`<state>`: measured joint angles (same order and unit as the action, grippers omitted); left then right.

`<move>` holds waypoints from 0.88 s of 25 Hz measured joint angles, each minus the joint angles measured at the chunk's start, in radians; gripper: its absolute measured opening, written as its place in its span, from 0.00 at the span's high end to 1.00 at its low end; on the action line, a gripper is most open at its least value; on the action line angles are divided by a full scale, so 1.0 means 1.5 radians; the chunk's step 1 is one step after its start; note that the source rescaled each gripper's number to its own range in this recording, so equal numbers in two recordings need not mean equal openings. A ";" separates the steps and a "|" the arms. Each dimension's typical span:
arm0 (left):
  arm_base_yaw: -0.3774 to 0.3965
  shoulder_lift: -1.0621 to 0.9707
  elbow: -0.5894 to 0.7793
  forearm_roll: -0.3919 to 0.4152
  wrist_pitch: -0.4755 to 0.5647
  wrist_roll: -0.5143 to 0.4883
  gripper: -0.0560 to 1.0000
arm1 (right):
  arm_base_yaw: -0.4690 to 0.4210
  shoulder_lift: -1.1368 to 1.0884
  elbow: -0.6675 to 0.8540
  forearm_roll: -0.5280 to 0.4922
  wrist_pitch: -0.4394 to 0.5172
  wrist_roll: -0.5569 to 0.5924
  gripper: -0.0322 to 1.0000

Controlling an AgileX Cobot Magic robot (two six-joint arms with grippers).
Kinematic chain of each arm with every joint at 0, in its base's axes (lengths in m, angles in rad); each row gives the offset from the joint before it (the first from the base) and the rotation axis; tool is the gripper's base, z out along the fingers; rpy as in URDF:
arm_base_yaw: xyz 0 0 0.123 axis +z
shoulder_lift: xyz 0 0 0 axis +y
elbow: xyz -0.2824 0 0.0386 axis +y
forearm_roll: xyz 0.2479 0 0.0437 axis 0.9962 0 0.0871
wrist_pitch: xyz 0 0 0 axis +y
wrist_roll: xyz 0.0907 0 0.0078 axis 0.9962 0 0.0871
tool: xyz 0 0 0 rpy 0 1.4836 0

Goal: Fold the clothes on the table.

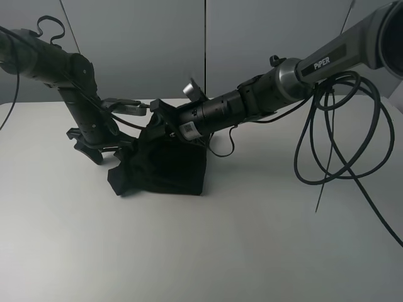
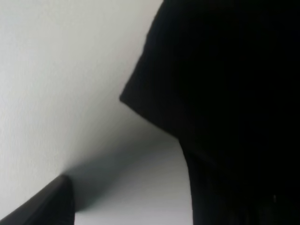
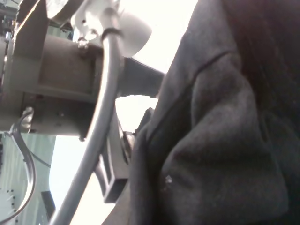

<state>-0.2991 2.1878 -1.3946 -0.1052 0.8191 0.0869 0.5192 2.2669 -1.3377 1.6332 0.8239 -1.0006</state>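
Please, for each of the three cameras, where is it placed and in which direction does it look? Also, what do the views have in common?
Exterior high: mounted high, facing the grey wall, looking down on the table, the T-shirt and both arms.
Left wrist: on the left arm, very close to the black fabric over the white tabletop; a dark part, maybe a finger, shows at one corner.
Right wrist: on the right arm, close to the shirt's folds; the left arm shows beyond.
Shared: all three views show the shirt.

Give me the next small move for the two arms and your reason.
Probably lower the raised T-shirt fabric forward onto the table: only the right gripper is at its lifted back edge, buried in cloth, while the front already rests flat.
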 joint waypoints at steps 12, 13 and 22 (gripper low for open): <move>0.001 0.004 -0.032 -0.029 0.036 0.030 0.01 | -0.001 0.000 0.000 0.000 -0.013 0.009 0.84; 0.001 0.002 -0.038 -0.030 0.041 0.030 0.01 | -0.001 0.000 0.002 -0.001 -0.013 0.009 0.84; 0.020 -0.080 -0.089 -0.033 0.074 0.030 0.00 | -0.001 0.000 0.003 -0.015 -0.012 0.014 0.84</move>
<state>-0.2687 2.0677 -1.5275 -0.1544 0.9297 0.1323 0.5182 2.2669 -1.3334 1.6103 0.8066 -0.9800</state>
